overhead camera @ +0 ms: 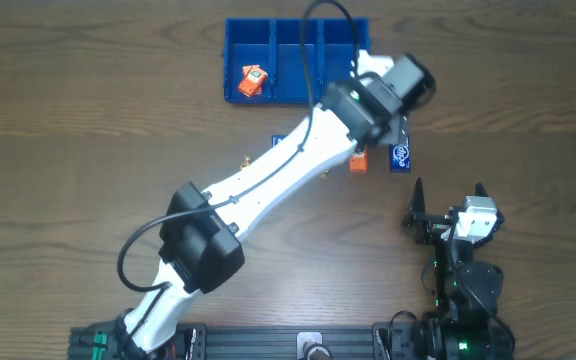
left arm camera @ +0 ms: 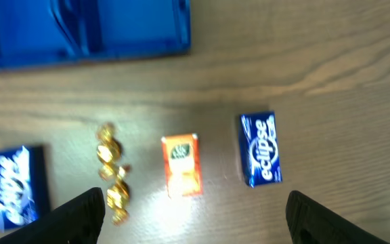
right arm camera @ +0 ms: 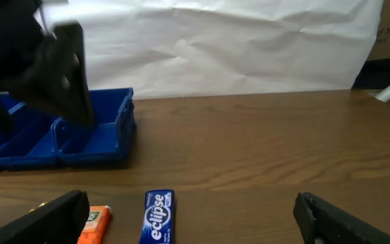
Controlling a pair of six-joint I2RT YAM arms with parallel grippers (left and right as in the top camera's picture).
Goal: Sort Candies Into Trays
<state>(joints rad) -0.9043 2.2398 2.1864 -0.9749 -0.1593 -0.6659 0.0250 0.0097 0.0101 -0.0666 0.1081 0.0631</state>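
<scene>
Orange rectangular candy box (left arm camera: 181, 165) lies flat on the brown wooden table (overhead camera: 88, 120), in a loose row of sweets in front of the blue plastic compartment tray (overhead camera: 298, 45). Just beside it on one side is a blue rectangular gum pack (left arm camera: 261, 149). On the other side sits a small cluster of gold foil-wrapped candies (left arm camera: 112, 173), and beyond those a second blue gum pack (left arm camera: 15, 186). None of these touch each other. In the top view, the tray's left compartment holds orange wrapped packets (overhead camera: 253, 82).

The left gripper (left arm camera: 195, 217) hangs above the orange box, its fingers spread wide and gripping nothing. The left arm stretches diagonally across the table from its base toward the tray.

The right gripper (overhead camera: 446, 200) sits near its own base, well apart from the tray, fingers wide apart and empty.
</scene>
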